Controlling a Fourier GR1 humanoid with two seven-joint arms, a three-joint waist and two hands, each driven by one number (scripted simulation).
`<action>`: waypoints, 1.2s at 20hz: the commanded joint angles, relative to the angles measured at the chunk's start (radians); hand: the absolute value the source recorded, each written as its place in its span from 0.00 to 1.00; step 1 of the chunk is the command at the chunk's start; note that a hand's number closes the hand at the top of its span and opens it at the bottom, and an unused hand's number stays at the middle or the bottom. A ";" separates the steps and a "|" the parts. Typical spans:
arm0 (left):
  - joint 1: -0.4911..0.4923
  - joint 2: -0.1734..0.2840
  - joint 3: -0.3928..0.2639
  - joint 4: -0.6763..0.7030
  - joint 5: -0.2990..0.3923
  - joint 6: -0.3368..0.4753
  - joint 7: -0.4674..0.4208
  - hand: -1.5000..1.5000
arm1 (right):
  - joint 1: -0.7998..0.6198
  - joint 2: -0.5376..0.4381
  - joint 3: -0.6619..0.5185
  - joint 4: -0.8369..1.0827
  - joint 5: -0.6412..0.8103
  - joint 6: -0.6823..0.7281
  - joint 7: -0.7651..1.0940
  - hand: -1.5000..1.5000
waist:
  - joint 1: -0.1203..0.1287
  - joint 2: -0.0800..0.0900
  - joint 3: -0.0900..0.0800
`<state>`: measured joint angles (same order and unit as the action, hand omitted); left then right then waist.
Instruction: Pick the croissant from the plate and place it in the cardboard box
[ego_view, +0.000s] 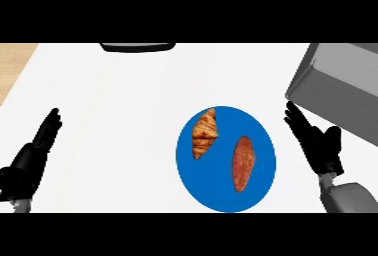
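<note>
A golden-brown croissant (204, 133) lies on the upper left part of a blue plate (221, 195) in the middle of the white counter. Beside it on the plate lies a reddish-brown sweet potato (242, 163). My right hand (317, 145) stands just right of the plate with straight fingers pointing up, apart from the croissant and holding nothing. My left hand (33, 150) rests open at the left edge, fingers up. A grey box (336, 90) sits at the upper right, seen from outside, its inside hidden.
A dark rounded object (138, 47) shows at the counter's far edge. A strip of wooden surface (15, 62) runs along the upper left. White counter (118, 125) lies between my left hand and the plate.
</note>
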<state>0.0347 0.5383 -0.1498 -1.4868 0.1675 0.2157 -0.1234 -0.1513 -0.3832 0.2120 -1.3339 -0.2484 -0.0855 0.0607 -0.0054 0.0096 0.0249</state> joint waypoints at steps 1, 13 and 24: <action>-0.049 0.013 -0.016 -0.006 -0.030 -0.024 0.016 0.50 | -0.031 -0.003 0.041 -0.157 0.087 -0.102 0.092 0.00 | -0.010 -0.015 -0.027; -0.224 0.000 -0.112 -0.079 -0.033 -0.140 0.029 0.50 | -0.511 -0.243 0.306 -0.349 0.754 -0.128 0.587 0.00 | -0.022 -0.027 -0.034; -0.295 -0.016 -0.112 -0.052 -0.027 -0.191 0.044 0.50 | -0.811 -0.039 0.543 -0.295 0.707 0.491 1.041 0.00 | 0.028 -0.013 -0.030</action>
<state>-0.2226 0.5226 -0.2614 -1.5305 0.1387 0.0395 -0.1043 -0.8672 -0.5041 0.7029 -1.6983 0.5082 0.2124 0.9572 0.0054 -0.0088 -0.0067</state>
